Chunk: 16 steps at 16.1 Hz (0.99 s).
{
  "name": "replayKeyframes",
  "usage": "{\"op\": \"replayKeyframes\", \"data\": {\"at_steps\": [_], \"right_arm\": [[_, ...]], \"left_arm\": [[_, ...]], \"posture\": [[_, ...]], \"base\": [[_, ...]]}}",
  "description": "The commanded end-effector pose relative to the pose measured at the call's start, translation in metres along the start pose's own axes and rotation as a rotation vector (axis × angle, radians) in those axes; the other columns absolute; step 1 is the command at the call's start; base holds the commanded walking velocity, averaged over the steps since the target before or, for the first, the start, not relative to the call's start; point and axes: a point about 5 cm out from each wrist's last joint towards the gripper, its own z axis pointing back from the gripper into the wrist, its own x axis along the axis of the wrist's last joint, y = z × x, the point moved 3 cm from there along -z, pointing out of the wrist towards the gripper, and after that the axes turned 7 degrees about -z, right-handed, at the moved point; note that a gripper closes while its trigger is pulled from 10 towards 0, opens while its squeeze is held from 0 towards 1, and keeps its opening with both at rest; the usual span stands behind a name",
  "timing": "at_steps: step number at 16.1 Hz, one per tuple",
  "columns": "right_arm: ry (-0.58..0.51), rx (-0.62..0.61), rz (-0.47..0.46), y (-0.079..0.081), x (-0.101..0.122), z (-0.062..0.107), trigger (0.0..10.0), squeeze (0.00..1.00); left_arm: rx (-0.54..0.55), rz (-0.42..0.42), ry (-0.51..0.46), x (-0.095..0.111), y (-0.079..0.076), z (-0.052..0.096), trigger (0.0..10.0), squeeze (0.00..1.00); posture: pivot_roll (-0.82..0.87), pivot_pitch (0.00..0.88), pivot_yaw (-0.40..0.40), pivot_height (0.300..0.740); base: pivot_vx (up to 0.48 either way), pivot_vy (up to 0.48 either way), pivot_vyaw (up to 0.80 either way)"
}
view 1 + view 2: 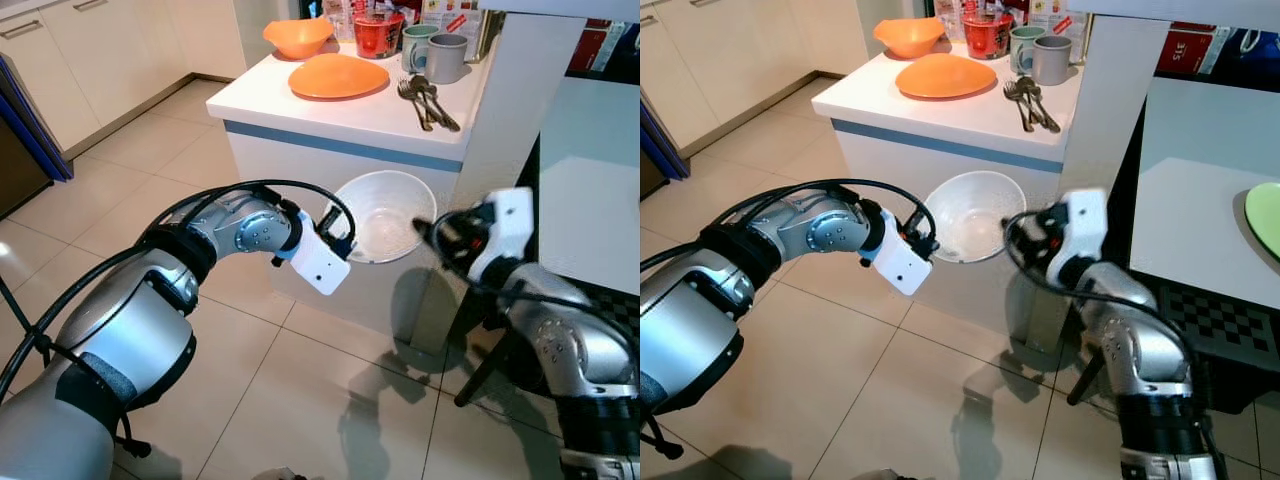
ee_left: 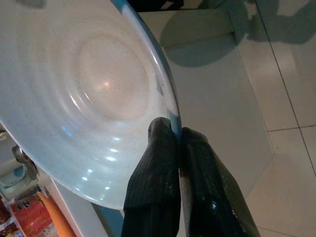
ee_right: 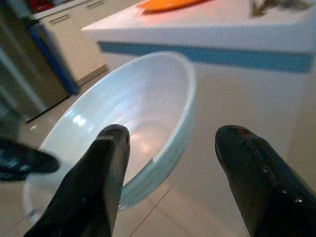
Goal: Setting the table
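From the left eye, the white bowl (image 1: 384,215) hung in mid-air in front of the counter's white side, below the surface (image 1: 300,105) that carried the orange plate (image 1: 338,76), orange bowl (image 1: 298,36), two mugs (image 1: 436,54) and a pile of forks and spoons (image 1: 427,102). The left gripper (image 1: 335,235) held the bowl by the rim on the side away from the right arm, with the bowl tipped so its hollow faced back toward the robot. The right gripper (image 1: 432,235) sat just beside the opposite rim, pointing in at it.

The right eye showed the same standoff: bowl between the two arms, left one attached, right one close but seemingly not touching. Off past the right arm was a second white surface (image 1: 1180,200) with the edge of a green plate (image 1: 1265,215) on it.

In the left wrist view, the jaws were pinched tight on the bowl's rim, one finger (image 2: 153,182) inside the hollow and the other on the outer wall.

In the right wrist view, the jaws stood wide apart with nothing between them, and the bowl's near rim (image 3: 185,106) lay ahead of the gap, closer to one finger (image 3: 98,182) than the other. I judged a handover was in hand: the right arm would need to push forward and sideways to straddle that rim.
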Motion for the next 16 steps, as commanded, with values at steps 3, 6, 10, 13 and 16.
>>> {"op": "replayKeyframes", "data": {"at_steps": [3, 6, 10, 13, 16], "right_arm": [[-0.034, -0.037, -0.015, -0.006, 0.004, -0.004, 0.0, 0.0], [-0.005, -0.049, 0.023, -0.005, -0.002, -0.007, 4.5, 0.0], [-0.01, -0.071, 0.041, -0.008, -0.001, -0.008, 10.0, 1.0], [0.016, -0.055, 0.053, -0.007, -0.004, -0.01, 10.0, 0.0], [0.049, 0.009, 0.011, 0.005, -0.011, -0.012, 3.5, 0.0]], "left_arm": [[0.063, -0.005, 0.001, -0.003, 0.016, 0.007, 0.0, 0.0], [0.065, -0.007, -0.002, -0.002, 0.016, 0.006, 0.0, 0.0], [0.065, -0.007, -0.004, -0.002, 0.016, 0.006, 0.0, 0.0], [0.065, -0.005, -0.006, -0.001, 0.017, 0.006, 0.0, 0.0], [0.089, -0.011, -0.01, 0.0, 0.023, 0.006, 0.0, 0.0]], "posture": [[-0.05, 0.0, 0.113, 0.74], [-0.05, 0.0, 0.112, 0.74], [-0.05, 0.0, 0.11, 0.74], [-0.04, 0.0, 0.108, 0.74], [-0.04, 0.0, 0.108, 0.74]], "base": [[0.0, 0.0, 0.0], [0.0, 0.0, 0.0], [0.0, 0.0, 0.0], [0.0, 0.0, 0.0], [0.0, 0.0, 0.0]]}}
